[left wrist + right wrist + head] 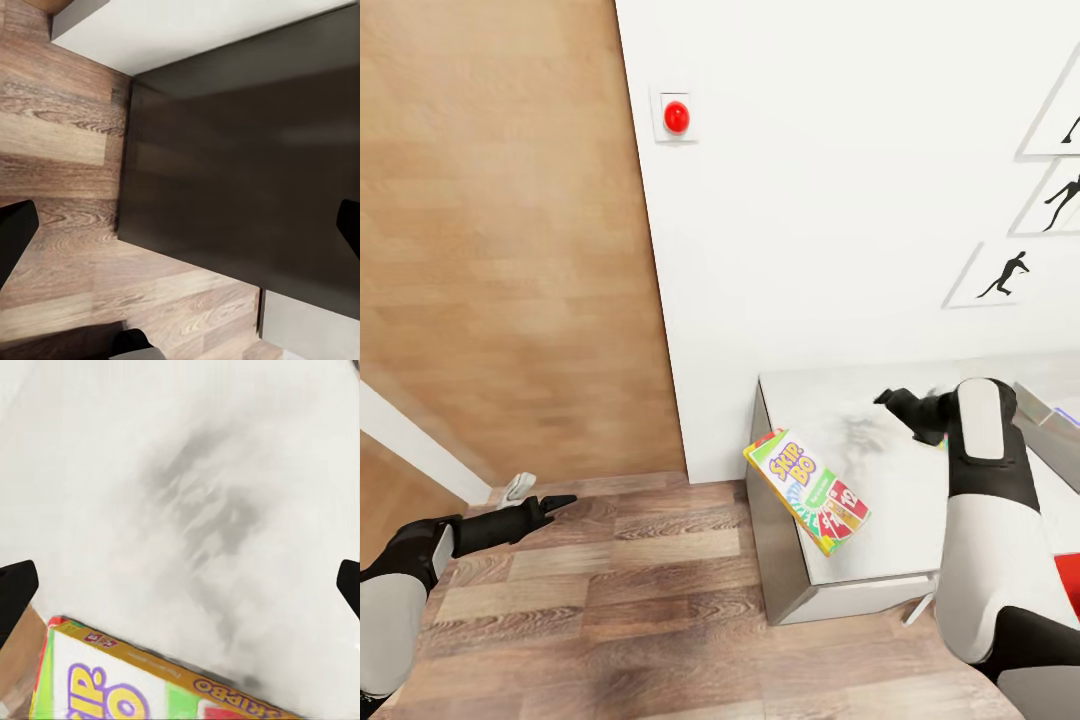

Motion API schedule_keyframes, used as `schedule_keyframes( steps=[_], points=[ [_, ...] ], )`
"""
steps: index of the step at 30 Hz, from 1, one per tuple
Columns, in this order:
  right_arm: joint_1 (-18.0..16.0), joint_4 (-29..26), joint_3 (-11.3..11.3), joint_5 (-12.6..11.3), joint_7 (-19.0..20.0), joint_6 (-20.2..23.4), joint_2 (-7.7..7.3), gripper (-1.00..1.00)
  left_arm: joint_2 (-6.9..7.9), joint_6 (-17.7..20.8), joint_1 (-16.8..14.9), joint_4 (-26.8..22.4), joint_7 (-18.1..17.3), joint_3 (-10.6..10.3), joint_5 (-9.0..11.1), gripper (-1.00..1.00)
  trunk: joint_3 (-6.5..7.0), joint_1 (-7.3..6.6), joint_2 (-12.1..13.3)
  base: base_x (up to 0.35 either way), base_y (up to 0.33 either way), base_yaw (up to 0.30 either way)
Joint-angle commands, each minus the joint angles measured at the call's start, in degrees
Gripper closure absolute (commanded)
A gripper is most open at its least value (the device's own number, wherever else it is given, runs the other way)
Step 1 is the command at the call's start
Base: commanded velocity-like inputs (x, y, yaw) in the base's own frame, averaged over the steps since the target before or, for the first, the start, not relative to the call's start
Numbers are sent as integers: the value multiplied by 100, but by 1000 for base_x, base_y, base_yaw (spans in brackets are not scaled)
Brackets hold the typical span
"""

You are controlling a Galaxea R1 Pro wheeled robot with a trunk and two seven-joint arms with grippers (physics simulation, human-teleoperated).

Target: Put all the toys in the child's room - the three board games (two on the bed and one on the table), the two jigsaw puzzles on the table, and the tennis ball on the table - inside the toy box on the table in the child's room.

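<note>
Currently the Skip-Bo box (807, 489) was seen overhanging the table (920, 540) edge; right gripper (890, 399) was held spread and empty above it, presumably for regrasping; left gripper (555, 502) hung unclenched, empty.

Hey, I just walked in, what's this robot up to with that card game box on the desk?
The robot stands at the corner of the table. The Skip-Bo box lies flat at the table's edge, one corner hanging over the side, and nothing is holding it. The right gripper is open and empty, hovering over the pale tabletop just beyond the box. The left gripper is open too, held low over the wood floor, away from the table. A grey rim shows at the far right.
</note>
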Motion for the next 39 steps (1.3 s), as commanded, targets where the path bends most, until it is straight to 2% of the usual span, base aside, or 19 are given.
schedule_keyframes(
  steps=[1, 3, 4, 6, 7, 10, 12, 16, 17, 20, 21, 27, 36, 39],
  points=[
    [30, -57, 36, -240, -61, 19, -11, -100, -4, 44, -9, -4, -39, 48, -54, -100, -10, 4, -11, 0, 0, 0],
    [98, -135, 92, -596, -63, 19, -47, -100, -4, 44, -9, -4, -39, 48, -54, -100, -10, 4, -11, 0, 0, 0],
    [172, -203, 144, -933, -63, 19, -122, -100, -4, 44, -9, -4, -39, 48, -54, -100, -10, 4, -11, 0, 0, 0],
    [257, -277, 228, -1238, -61, 19, -224, -100, -4, 43, -9, -4, -39, 46, -54, -100, -10, 4, -11, 0, 0, 0],
    [348, -367, 357, -1521, -60, 19, -339, -100, -4, 44, -9, -4, -39, 44, -54, -100, -10, 4, -11, 0, 0, 0],
    [491, -556, 583, -1988, -59, 19, -542, -100, -4, 43, -9, -4, -39, 42, -54, -100, -10, 4, -11, 0, 0, 0],
    [692, -878, 796, -2795, -59, 19, -814, -100, -6, 39, -9, -4, -39, 40, -54, -100, -10, 4, -11, 0, 0, 0],
    [924, -1292, 893, -3663, -62, 19, -1031, -100, -9, 32, -9, -4, -39, 40, -54, -100, -10, 4, -11, 0, 0, 0],
    [1057, -1527, 915, -4037, -65, 19, -1110, -100, -10, 30, -9, -4, -39, 40, -54, -100, -10, 4, -11, 0, 0, 0],
    [1280, -1842, 933, -4484, -67, 19, -1191, -100, -12, 28, -9, -4, -39, 40, -54, -100, -10, 4, -11, 0, 0, 0],
    [1433, -2004, 940, -4697, -67, 19, -1225, -100, -12, 25, -9, -4, -39, 40, -54, -100, -10, 4, -11, 0, 0, 0],
    [1789, -2209, 949, -5046, -67, 19, -1280, -100, -18, 19, -9, -4, -39, 39, -54, -100, -10, 4, -11, 0, 0, 0],
    [1906, -2220, 962, -5136, -67, 19, -1332, -100, -29, 24, -9, -4, -20, 32, -54, -100, -10, 4, -11, 0, 0, 0],
    [1926, -2220, 1070, -5139, -64, 19, -1397, -100, -30, 20, -9, -4, -16, 35, -54, -100, -10, 4, -11, 0, 0, 0]
  ],
)
